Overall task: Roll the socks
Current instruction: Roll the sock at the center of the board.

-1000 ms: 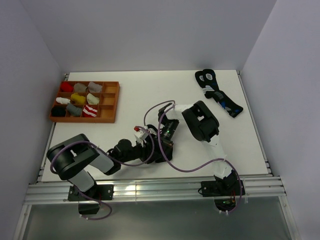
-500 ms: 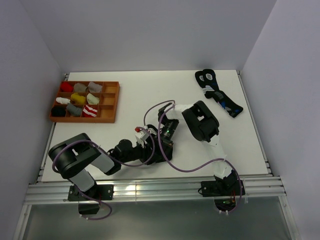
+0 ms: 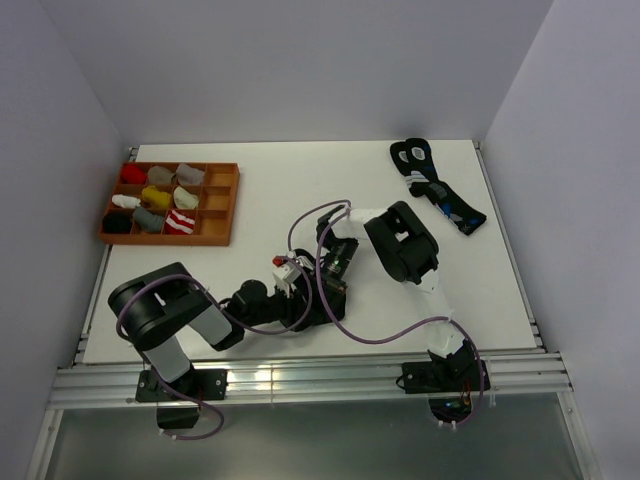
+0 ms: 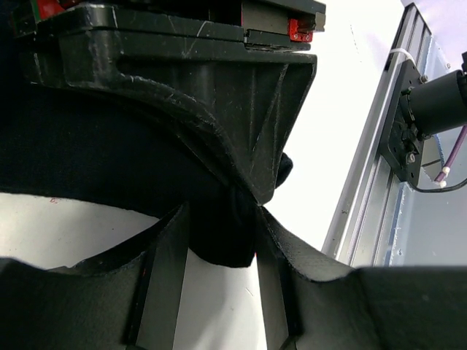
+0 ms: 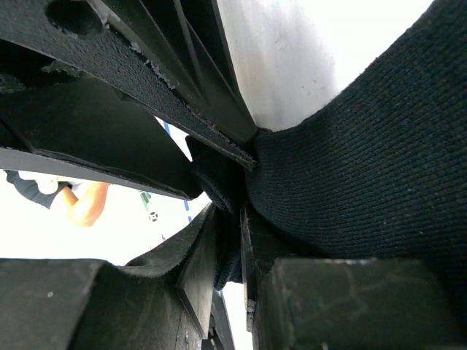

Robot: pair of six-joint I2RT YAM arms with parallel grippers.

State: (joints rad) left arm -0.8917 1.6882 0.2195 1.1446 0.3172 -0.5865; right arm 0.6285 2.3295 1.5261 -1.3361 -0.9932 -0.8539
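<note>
The plain black sock point(image 5: 365, 146) is held between both grippers near the table's front middle. In the top view it is mostly hidden under them. My left gripper point(image 3: 303, 302) is partly open around a fold of the sock point(image 4: 219, 230), which fills the gap between its fingers point(image 4: 164, 270). My right gripper point(image 3: 327, 288) meets the left gripper from the other side. It is shut on a thick fold of the same sock point(image 5: 228, 248). A red-and-white striped sock point(image 3: 181, 222) lies bundled in a front compartment of the tray.
A brown compartment tray point(image 3: 236, 200) at the back left holds several small sock bundles. Dark socks with white rings and blue marks point(image 3: 435, 190) lie at the back right. A metal rail point(image 3: 300, 378) runs along the near edge. Purple cables loop around the arms.
The left arm's elbow has shifted slightly to the right. Both grippers stay together on the black sock at the same spot.
</note>
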